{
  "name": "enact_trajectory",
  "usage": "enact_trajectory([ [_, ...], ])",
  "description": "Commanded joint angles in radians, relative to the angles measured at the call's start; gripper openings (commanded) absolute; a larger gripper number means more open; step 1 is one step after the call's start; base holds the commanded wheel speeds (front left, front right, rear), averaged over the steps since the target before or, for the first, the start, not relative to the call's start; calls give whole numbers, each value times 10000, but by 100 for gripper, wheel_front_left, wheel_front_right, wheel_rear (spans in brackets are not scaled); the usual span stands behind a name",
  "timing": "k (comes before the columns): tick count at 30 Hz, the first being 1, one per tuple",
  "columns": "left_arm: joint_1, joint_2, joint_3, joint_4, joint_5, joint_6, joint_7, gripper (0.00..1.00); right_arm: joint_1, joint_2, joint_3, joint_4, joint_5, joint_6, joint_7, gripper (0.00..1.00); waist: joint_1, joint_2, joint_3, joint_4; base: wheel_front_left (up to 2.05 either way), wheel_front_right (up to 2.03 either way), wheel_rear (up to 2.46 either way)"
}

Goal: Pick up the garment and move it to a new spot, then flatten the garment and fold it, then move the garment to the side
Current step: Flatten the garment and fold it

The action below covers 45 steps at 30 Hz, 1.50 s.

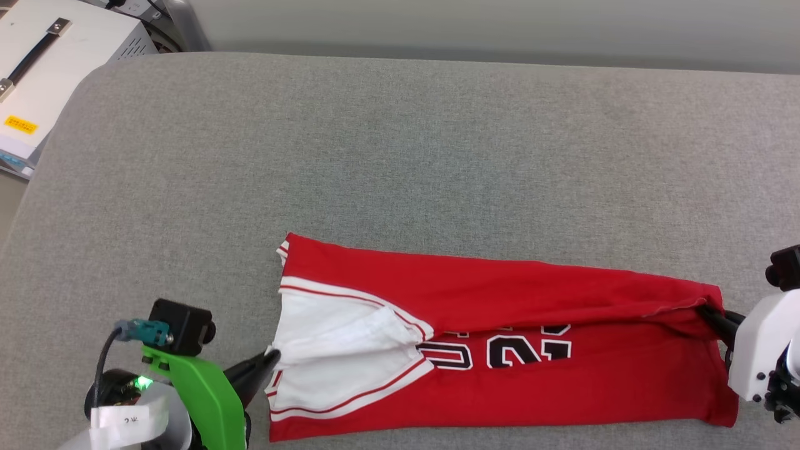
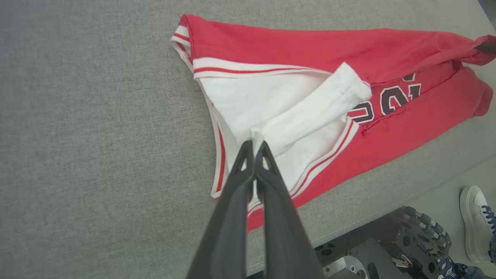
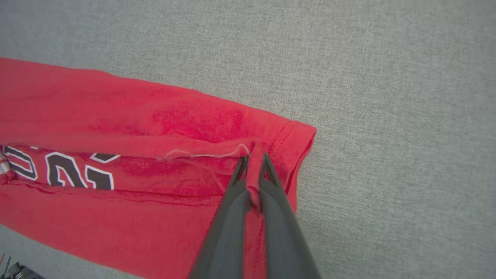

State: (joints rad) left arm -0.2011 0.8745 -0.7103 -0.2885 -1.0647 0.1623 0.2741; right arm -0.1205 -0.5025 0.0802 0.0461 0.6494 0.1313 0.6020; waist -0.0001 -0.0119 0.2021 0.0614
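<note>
garment (image 1: 500, 350) lies folded lengthwise on grey fabric table (image 1: 400, 156), near its front edge, top flap partly covering the numerals. left tool (image 2: 254, 145) clenched on a fold of the white sleeve (image 2: 310, 112) at the garment's left end; right tool (image 3: 254, 159) clenched on the red hem corner at the right end. person's white shoe (image 2: 474, 221) on the floor beyond the table edge

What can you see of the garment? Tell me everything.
The garment is a red soft jersey T-shirt with white sleeves, red-and-white striped trim and black, white-outlined numerals. It lies on the grey fabric surface, folded lengthwise into a long band, its far edge folded over, half covering the numerals. The left end effector pinches a white sleeve fold; the right end effector pinches the red hem at the other end.
</note>
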Motion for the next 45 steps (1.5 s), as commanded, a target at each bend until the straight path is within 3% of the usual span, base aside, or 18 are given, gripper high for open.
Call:
enact_trajectory([
  [1, 241, 30, -95, 112, -85, -63, 14, 0, 223, -118, 73, -61, 103, -6, 85, 0, 1, 119, -51, 32, 0, 0, 0],
  [7, 468, -123, -400, 615, -106, -295, 27, 0, 653, -563, 371, -191, 131, -6, 254, 0, 1, 119, -92, 61, 0, 0, 0],
  [14, 448, -260, -668, 1131, -38, -607, 120, 0, 809, -541, 575, -87, 106, -6, 127, 0, 1, 119, -56, -4, 0, 0, 0],
  [15, 434, -283, -705, 1208, -10, -642, 126, 7, 797, -539, 585, -51, 63, -6, 80, 80, 1, 119, -47, -19, 0, 0, 0],
  [16, 423, -297, -736, 1267, 30, -669, 122, 75, 802, -492, 553, 27, 67, -6, 83, 100, 1, 119, -47, -33, 0, 0, 0],
  [17, 411, -320, -763, 1335, 73, -690, 104, 100, 811, -459, 591, 58, 79, -6, 106, 100, 1, 119, -47, -47, 0, 0, 0],
  [24, 356, -521, -505, 1461, 120, -688, -507, 100, 750, -367, 462, -260, 256, -6, 26, 100, 1, 119, -182, -127, 0, 0, 0],
  [29, 346, -631, 73, 1206, 114, -523, -1444, 100, 839, -82, -104, -874, 252, -6, 587, 100, 1, 119, -351, -161, 0, 0, 0],
  [33, 342, -832, 615, 1093, 227, -266, -2432, 100, 1001, 388, -938, -1492, -146, -6, 1588, 100, 1, 119, -409, -179, 0, 0, 0],
  [38, 251, -1214, 1053, 1299, 781, 89, -3747, 100, 1003, 1453, -1947, -2223, -959, -6, 2586, 100, 1, 119, -317, -185, 0, 0, 0],
  [45, 150, -1929, 1735, 2096, 1603, 117, -5230, 100, 984, 2532, -2876, -2089, -2397, -6, 2912, 100, 1, 119, -49, -91, 0, 0, 0],
])
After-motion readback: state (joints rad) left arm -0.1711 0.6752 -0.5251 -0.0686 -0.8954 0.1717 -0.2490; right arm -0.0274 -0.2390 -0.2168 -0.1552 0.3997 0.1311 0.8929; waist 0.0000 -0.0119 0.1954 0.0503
